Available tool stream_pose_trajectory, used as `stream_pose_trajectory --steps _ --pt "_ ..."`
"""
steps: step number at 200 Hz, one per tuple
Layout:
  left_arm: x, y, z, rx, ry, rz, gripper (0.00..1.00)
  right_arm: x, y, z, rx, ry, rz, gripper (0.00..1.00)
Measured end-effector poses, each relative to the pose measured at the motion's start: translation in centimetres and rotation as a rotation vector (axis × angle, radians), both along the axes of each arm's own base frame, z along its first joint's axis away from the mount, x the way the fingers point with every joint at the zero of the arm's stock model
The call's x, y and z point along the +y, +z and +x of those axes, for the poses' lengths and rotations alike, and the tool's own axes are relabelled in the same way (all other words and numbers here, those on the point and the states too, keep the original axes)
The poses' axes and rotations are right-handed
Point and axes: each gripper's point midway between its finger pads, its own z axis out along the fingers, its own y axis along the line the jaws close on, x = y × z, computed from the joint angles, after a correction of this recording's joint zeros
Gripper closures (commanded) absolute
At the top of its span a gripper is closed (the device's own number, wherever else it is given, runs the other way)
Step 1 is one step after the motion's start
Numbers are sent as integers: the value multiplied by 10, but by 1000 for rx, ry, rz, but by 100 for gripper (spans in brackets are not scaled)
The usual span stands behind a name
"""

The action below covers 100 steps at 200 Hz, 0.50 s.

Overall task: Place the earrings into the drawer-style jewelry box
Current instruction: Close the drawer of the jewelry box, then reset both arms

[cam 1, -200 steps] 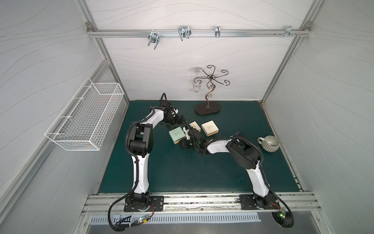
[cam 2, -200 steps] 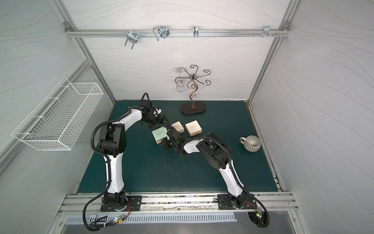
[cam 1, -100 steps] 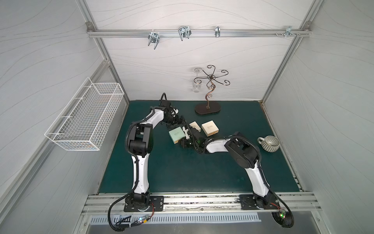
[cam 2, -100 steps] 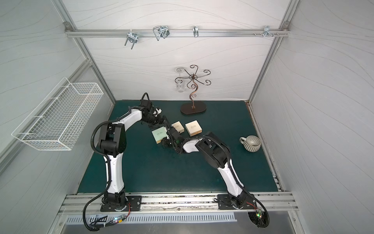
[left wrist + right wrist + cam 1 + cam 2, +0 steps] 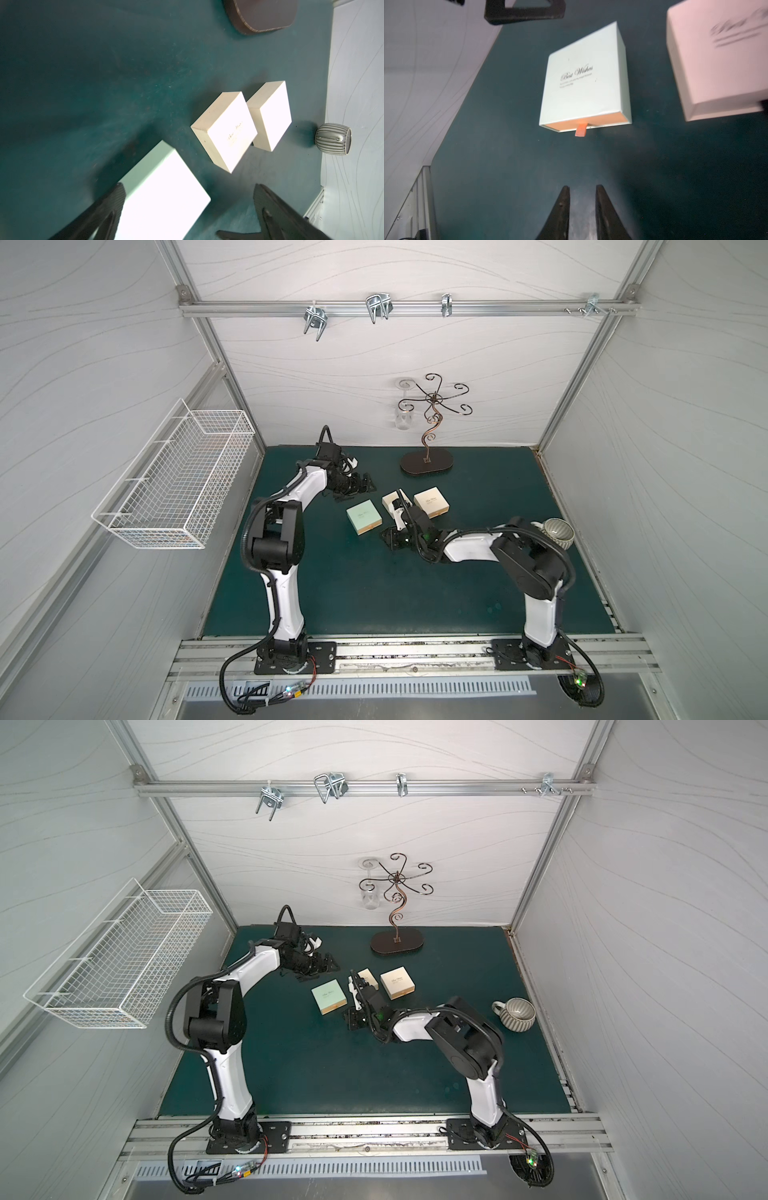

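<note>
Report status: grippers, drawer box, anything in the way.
Left gripper open, beside mint drawer box. Right gripper slightly open, empty, facing orange pull tab. Drawer shut; earrings not in sight. Path to tab clear.

Right wrist view, centre of frame: the lid of the mint-green drawer box [image 5: 585, 76] carries black script reading "Best Wishes". Two smaller printed lines sit beneath it, too fine to read.

Upper right of the same frame: the cream box [image 5: 720, 52] bears dark script over two lines, blurred and illegible.

Left wrist view: faint gold script on the cream box [image 5: 230, 131], unreadable.

Both top views: lid lettering too small to read.
</note>
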Motion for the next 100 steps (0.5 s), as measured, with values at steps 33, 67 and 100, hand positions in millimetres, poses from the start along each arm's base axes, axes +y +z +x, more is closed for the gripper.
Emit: stream_pose_trajectory --steps 33,67,100 --pt "30 39 -13 -176 104 48 1 -55 60 19 -105 -83 17 70" --pt "85 51 -27 -325 310 91 1 -151 116 49 -207 -239 18 63" --pt "120 24 -51 -357 426 214 1 -242 136 59 -295 -396 -104 45"
